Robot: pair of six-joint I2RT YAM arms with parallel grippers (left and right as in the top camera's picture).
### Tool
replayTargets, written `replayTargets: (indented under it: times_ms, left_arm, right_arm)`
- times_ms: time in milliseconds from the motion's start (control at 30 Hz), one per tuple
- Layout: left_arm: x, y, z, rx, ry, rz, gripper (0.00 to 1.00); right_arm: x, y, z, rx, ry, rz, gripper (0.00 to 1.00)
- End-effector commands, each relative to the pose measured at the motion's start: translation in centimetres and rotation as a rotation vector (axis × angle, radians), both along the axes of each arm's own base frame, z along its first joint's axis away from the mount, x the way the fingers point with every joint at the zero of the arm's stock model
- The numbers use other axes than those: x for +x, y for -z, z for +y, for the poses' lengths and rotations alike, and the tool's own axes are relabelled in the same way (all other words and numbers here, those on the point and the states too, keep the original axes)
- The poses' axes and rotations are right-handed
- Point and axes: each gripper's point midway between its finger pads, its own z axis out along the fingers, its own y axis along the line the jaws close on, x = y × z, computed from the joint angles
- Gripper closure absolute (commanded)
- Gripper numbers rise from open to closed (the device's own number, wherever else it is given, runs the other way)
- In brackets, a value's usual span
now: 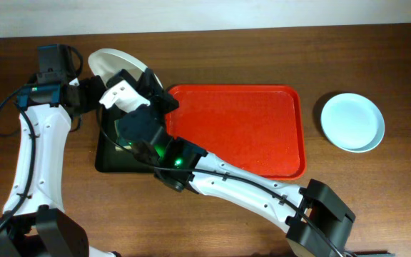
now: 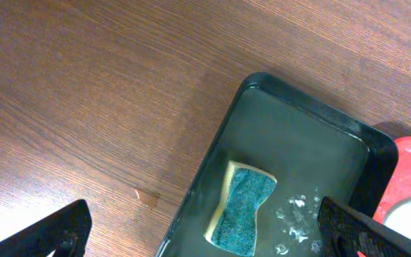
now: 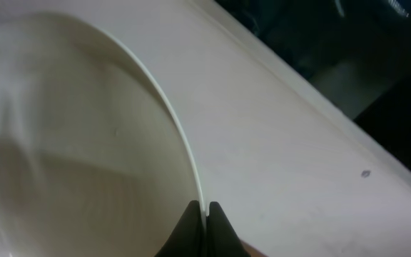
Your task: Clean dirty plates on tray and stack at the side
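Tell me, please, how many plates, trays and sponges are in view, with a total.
Plates: 2, the white plate and the pale blue plate; whether another lies beneath it cannot be told.
Trays: 2, the red tray and the black tray.
Sponges: 1, the sponge in the black tray.
Total: 5
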Motion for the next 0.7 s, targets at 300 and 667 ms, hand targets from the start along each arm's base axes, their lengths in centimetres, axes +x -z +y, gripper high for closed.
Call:
replayTargets:
  times_ms: [300,667]
  left_arm:
    - [0.07,0.08,-0.05,-0.013,-0.009,0.0,0.01]
    - [0.07,0.08,-0.05,-0.013,-0.009,0.0,0.01]
  right_arm:
    - [-0.05,-2.23,-0.09,0.001,0.02,-0.051,0.96]
    - [-0.04,-2.19,-0.33,0.004,0.033,-0.05,0.96]
